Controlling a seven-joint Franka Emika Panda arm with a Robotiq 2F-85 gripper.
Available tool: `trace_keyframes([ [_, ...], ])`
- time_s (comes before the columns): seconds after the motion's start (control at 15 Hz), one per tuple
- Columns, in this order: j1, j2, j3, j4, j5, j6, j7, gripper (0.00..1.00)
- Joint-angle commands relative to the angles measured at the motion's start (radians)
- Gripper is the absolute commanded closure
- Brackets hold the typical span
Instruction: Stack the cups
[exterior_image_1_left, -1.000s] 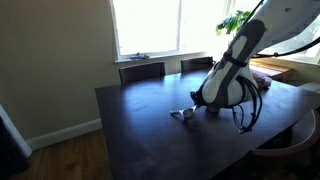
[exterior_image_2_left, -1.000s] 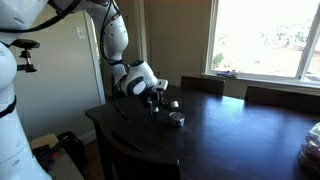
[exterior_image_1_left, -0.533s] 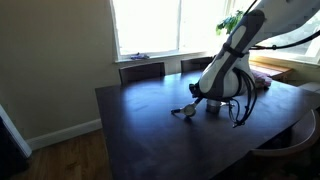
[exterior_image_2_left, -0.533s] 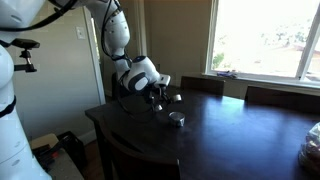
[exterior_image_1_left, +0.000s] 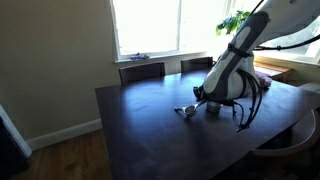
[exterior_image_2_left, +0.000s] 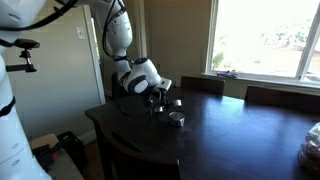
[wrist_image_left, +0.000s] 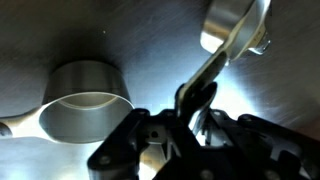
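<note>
My gripper (wrist_image_left: 192, 112) is shut on the thin handle of a shiny silver measuring cup (wrist_image_left: 236, 24), whose bowl sticks out ahead at the top right of the wrist view. A wider silver cup (wrist_image_left: 84, 98) stands upright on the dark table to its left, open side up. In both exterior views the gripper (exterior_image_1_left: 199, 98) (exterior_image_2_left: 160, 99) hangs low over the table. The held cup (exterior_image_2_left: 173, 102) is just above the table, with a cup (exterior_image_2_left: 177, 120) on the table beside it. The small silver cups (exterior_image_1_left: 183, 111) show near the gripper; I cannot tell them apart there.
The dark wooden table (exterior_image_1_left: 150, 130) has chairs (exterior_image_1_left: 142, 70) at its far side under a bright window. A plant (exterior_image_1_left: 236, 20) and a wooden surface stand beyond the arm. A pale wrapped object (exterior_image_2_left: 312, 148) lies at the table's far edge.
The gripper has risen slightly off the table with the cup's handle in it and shifted a little; the cup on the table has stayed put.
</note>
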Motion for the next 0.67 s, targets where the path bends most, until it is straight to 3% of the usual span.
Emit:
trace_keyframes([
  [0.0,-0.050,-0.076,0.054,-0.073,0.008,-0.002,0.033,0.95],
  [0.6,-0.108,-0.133,0.096,-0.132,0.041,-0.001,0.112,0.96],
])
